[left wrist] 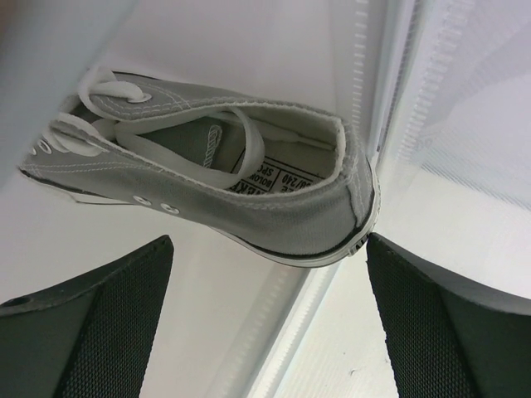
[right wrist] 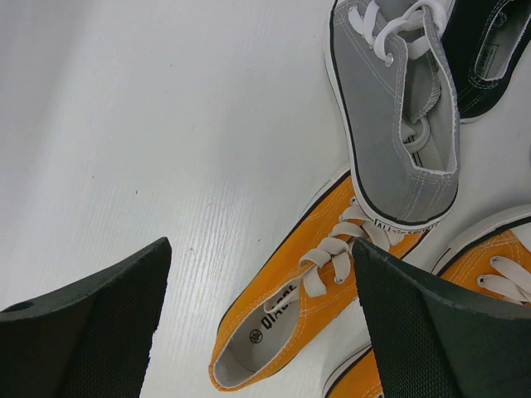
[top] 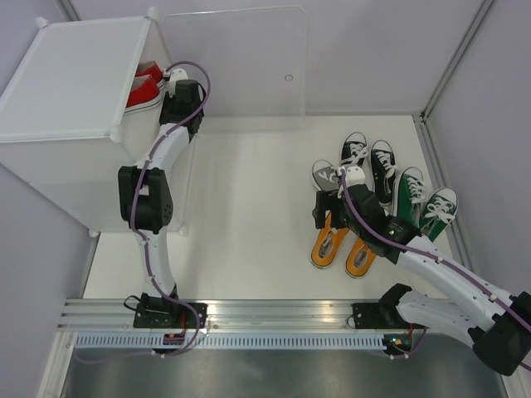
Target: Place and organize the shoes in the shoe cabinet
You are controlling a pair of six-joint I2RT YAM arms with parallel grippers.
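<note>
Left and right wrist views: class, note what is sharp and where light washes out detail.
Left wrist view: the grey shoe is sharp, but the cabinet wall beside it is washed out almost white. Right wrist view: the orange shoe is crisp, the table bright without hard shadows.

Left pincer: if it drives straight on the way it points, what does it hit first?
The grey shoe inside the shoe cabinet: it lies right ahead of the open left pincer. Depth to it is unclear.
</note>
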